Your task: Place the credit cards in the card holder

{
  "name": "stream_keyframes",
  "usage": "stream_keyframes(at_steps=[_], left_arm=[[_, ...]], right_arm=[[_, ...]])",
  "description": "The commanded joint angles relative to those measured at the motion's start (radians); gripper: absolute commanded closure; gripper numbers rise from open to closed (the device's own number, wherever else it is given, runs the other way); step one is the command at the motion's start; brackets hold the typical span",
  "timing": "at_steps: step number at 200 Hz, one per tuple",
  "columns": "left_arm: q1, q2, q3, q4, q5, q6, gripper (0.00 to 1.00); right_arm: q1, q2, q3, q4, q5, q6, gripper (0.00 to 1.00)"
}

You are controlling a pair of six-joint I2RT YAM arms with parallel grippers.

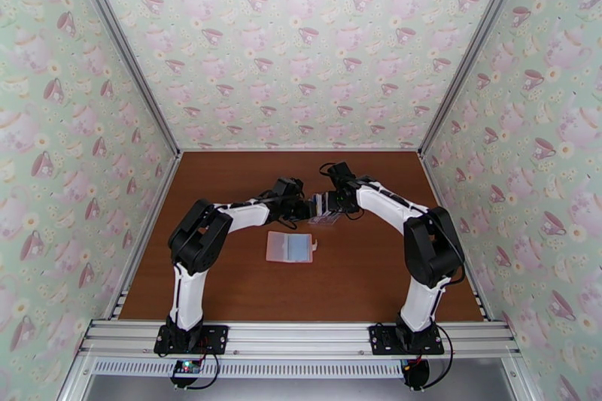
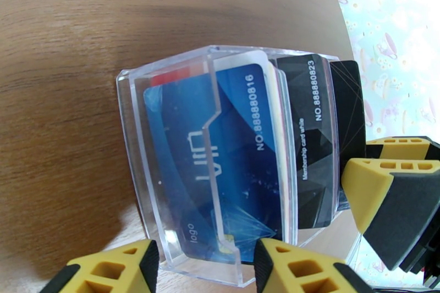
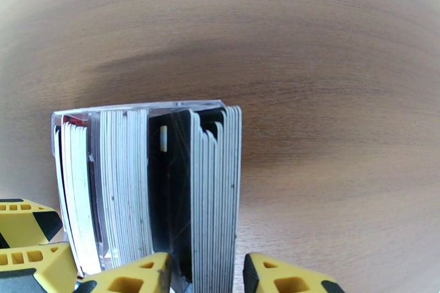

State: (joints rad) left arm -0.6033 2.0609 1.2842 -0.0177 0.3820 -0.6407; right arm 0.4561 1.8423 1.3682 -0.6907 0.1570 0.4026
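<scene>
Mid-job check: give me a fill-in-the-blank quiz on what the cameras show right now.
The front card in the clear rack is ____.
The card holder lies ____ on the table.
The right gripper straddles upright ____ in the rack.
Missing words: blue; open; cards.

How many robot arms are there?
2. The left arm rises from the near left, the right arm from the near right. Both bend inward and meet at the clear card rack in the middle. No other arm seems hidden.
</scene>
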Motion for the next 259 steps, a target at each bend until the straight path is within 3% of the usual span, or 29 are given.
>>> stream_keyframes(at_steps=[1, 235, 259], left_arm=[[0.004, 0.033, -0.008, -0.011, 0.014, -0.007, 0.49], [0.021, 0.036, 0.009, -0.051, -0.001, 0.000, 0.49], [0.022, 0.038, 0.013, -0.046, 0.007, 0.000, 0.49]], right_arm=[[-0.007, 0.011, 0.007, -0.012, -0.009, -0.021, 0.59], [-0.048, -0.052, 0.019, -0.047, -0.001, -0.048, 0.69], [-0.048, -0.068, 0.008, -0.021, -0.046, -0.051, 0.64]])
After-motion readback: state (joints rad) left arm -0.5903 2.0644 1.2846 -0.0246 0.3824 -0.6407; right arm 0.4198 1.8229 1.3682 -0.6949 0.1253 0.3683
